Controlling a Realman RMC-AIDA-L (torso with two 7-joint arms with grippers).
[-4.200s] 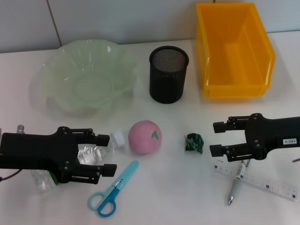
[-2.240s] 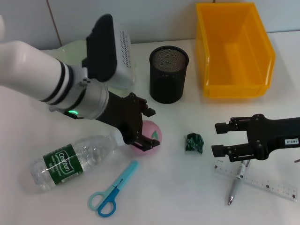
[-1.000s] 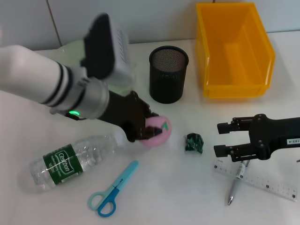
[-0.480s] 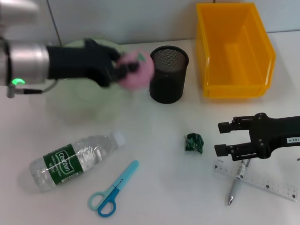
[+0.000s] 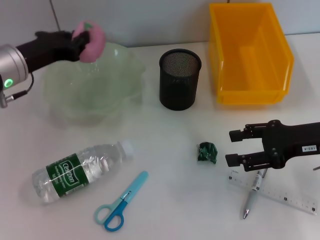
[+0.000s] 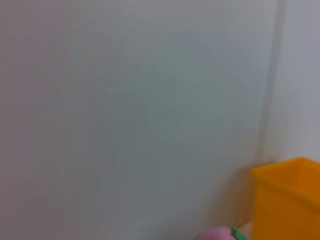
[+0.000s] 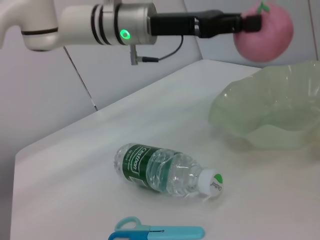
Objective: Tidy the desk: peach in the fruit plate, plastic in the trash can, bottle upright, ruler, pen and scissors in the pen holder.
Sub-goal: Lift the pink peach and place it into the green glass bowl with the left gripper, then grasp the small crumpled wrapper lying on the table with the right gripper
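Lab bench, white table (image 5: pixel 170 200), tiled wall (image 5: pixel 150 20)

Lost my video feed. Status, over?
Left gripper holding peach above fruit plate. Right gripper open, hovering by pen. Nothing in the way.

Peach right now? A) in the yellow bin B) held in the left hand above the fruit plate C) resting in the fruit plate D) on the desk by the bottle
B: the left hand grips the peach in the air over the fruit plate's rim.
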